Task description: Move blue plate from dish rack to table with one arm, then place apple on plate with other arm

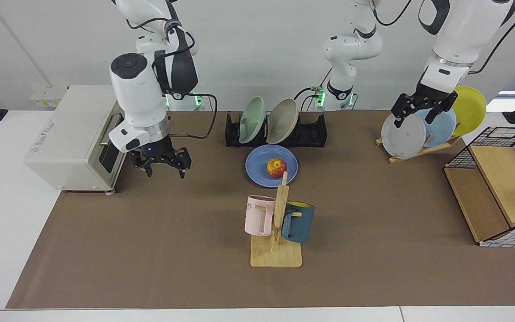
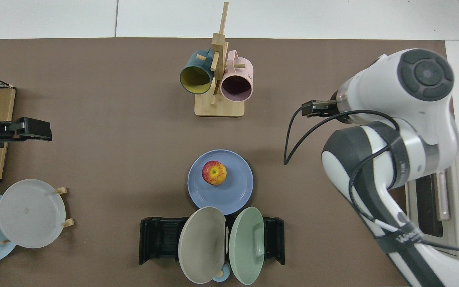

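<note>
Now: apple on plate, mid-frame below rack | right gripper mid-left, released, empty | left gripper upper right, spread, waiting | looks finished

light: I see bright, even overhead | shadows: soft, short, under the mug tree and toaster oven | glare: mild on the white wall | blur: none I can spot | focus: both views crisp
</note>
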You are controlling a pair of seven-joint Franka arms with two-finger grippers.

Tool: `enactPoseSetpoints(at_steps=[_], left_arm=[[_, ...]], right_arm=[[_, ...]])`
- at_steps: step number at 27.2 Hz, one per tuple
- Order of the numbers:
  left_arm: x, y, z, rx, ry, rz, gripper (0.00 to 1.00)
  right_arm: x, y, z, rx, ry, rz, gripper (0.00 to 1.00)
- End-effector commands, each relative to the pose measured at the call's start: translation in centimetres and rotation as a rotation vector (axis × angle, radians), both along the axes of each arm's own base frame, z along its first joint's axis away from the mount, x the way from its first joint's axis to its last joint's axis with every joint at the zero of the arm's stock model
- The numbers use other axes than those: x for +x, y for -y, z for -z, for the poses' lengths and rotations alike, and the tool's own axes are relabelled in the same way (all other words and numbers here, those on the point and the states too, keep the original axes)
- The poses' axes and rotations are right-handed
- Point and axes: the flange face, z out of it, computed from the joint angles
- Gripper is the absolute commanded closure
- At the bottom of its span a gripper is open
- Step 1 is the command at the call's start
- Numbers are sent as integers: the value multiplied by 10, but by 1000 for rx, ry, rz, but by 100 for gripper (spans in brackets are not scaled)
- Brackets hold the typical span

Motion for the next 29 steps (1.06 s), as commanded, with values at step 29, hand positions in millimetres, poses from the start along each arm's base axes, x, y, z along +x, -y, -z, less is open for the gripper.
enactPoseSetpoints(at_steps=[29], left_arm=[[-6, 13, -8, -11, 26, 33, 0]], right_arm=[[-53, 59, -68, 60, -55, 8, 0]])
